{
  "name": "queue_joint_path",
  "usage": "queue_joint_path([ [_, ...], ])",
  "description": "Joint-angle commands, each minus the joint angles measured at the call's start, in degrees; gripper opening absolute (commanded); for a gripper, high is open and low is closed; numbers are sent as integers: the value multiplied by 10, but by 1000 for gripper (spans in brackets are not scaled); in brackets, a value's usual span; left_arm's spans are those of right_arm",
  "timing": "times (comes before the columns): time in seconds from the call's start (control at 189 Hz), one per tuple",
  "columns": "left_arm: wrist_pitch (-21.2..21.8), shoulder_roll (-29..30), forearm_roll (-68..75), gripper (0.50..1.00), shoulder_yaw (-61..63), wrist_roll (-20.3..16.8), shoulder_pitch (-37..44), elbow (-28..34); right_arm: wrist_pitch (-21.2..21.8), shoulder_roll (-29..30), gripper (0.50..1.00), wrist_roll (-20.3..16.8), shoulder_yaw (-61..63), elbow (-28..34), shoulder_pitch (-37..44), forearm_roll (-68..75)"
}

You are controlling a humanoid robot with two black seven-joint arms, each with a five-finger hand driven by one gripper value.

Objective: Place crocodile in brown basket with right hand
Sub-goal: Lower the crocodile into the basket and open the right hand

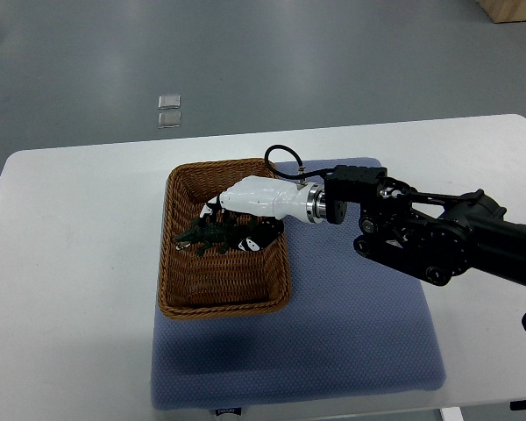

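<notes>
Fingers (pixel 247 241) of the right hand (pixel 259 200) are curling down over the crocodile (pixel 202 237) and appear to be clamping on its rear half, with the dark green front end sticking out toward 9 o'clock from under the white palm. The hand is hanging inside the brown basket (pixel 223 309), over its upper half, with the wrist crossing the rim at the 3 o'clock side. The crocodile is sitting within the basket walls, left of centre and nearer the 12 o'clock end than the 6 o'clock end. Whether it is touching the woven bottom or being held just above it cannot be told from this steep angle.

The right arm (pixel 438 241) is reaching in from the 3 o'clock edge of the view, its black links lying low over the blue mat (pixel 359 333). The basket is resting on the mat's 9 o'clock portion, its left wall running along the mat's edge. The mat is lying on the white worktop (pixel 70 263) and is reaching toward the worktop's 6 o'clock edge.

Beyond the worktop, toward 12 o'clock, two small clear squares (pixel 169 110) are lying on the grey floor (pixel 351 61), one just beside the other. A wooden box (pixel 514 9) is showing at the 1 o'clock corner.
</notes>
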Motion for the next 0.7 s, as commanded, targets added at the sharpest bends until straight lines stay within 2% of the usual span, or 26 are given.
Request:
queue_joint_path([
  [0.0,0,0,0,1000,0,0,0,0,1,0,500,0,0,-2,-4,-7],
  [0.085,0,0,0,1000,0,0,0,0,0,0,500,0,0,-2,-5,-7],
  [0.101,0,0,0,1000,0,0,0,0,0,0,537,0,0,-2,-5,-7],
  [0.132,0,0,0,1000,0,0,0,0,0,0,580,0,0,-2,-6,-6],
  [0.196,0,0,0,1000,0,0,0,0,0,0,645,0,1,-2,-6,-6],
  [0.344,0,0,0,1000,0,0,0,0,0,1,658,0,1,-2,-9,-6],
  [0.429,0,0,0,1000,0,0,0,0,0,1,705,0,1,-2,-13,-6],
  [0.476,0,0,0,1000,0,0,0,0,-1,1,752,1,2,-2,-13,-6],
  [0.694,0,0,0,1000,0,0,0,-1,0,1,807,1,2,-2,-13,-5],
])
